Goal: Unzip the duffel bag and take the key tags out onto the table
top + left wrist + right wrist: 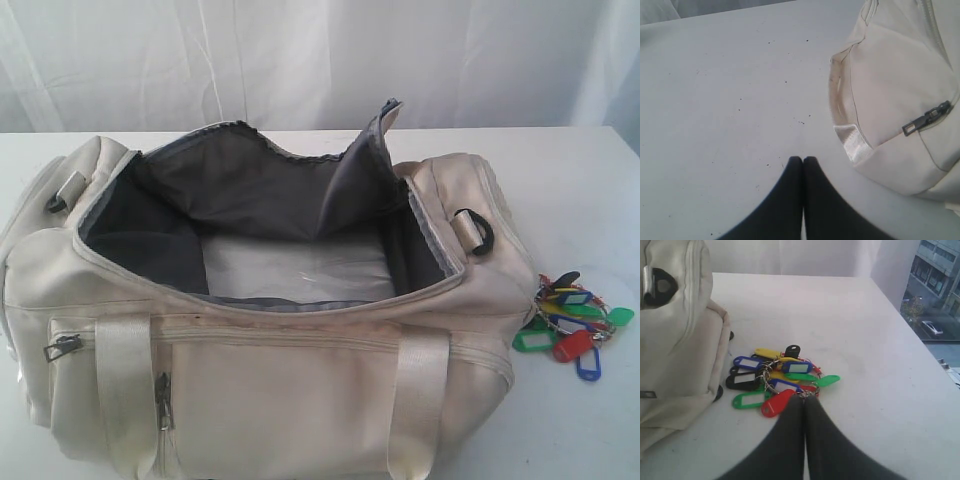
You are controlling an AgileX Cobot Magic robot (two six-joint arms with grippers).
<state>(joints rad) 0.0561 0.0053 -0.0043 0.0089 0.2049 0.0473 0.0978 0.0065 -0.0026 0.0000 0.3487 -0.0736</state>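
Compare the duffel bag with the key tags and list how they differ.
The duffel bag is big; the key tags are a small bunch. The duffel bag is cream with grey lining; the key tags are green, red, blue and yellow. The duffel bag gapes unzipped; the key tags lie flat. Both rest on the table.

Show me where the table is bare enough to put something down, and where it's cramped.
Widest bare table: off one end of the duffel bag, ahead of the left tool. Also bare: past the key tags toward the table's edge, and the strip between bag and curtain. Crowded: between the tags and the bag's side.
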